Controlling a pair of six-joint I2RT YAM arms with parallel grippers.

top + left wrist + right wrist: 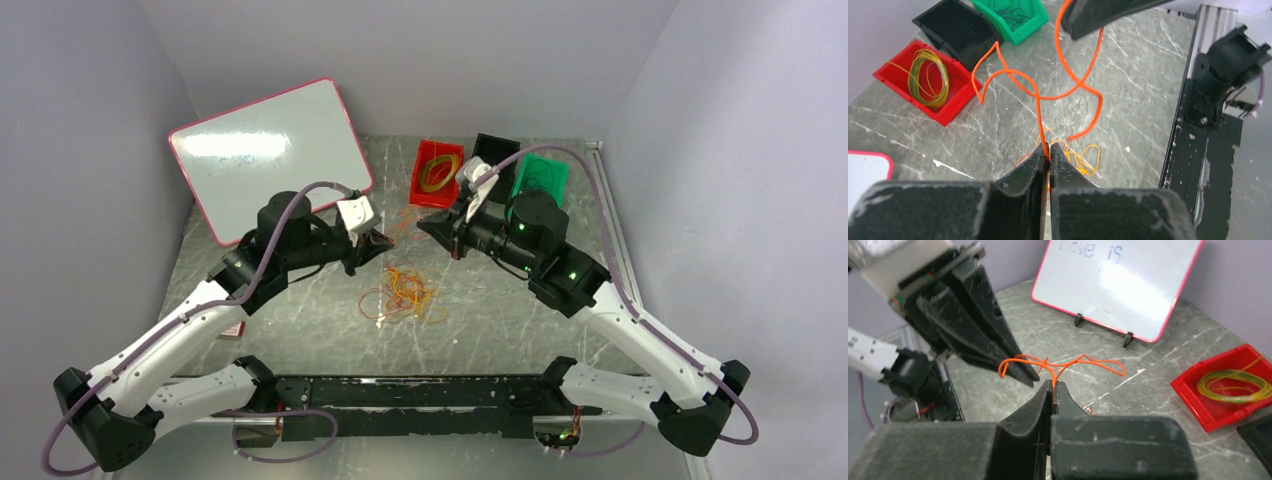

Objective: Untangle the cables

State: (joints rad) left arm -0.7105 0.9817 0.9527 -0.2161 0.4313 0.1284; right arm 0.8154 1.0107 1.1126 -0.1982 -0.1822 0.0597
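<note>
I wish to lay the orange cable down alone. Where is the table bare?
Bare table lies right of the tangle, between it, the right arm and the near rail, and left of it, toward the left arm. The back is crowded: red bin, black bin, green bin, whiteboard.

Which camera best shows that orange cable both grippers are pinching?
Left wrist: the orange cable spreads out in full loops against the table. Right wrist shows a shorter stretch; top external shows only a faint scrap.
</note>
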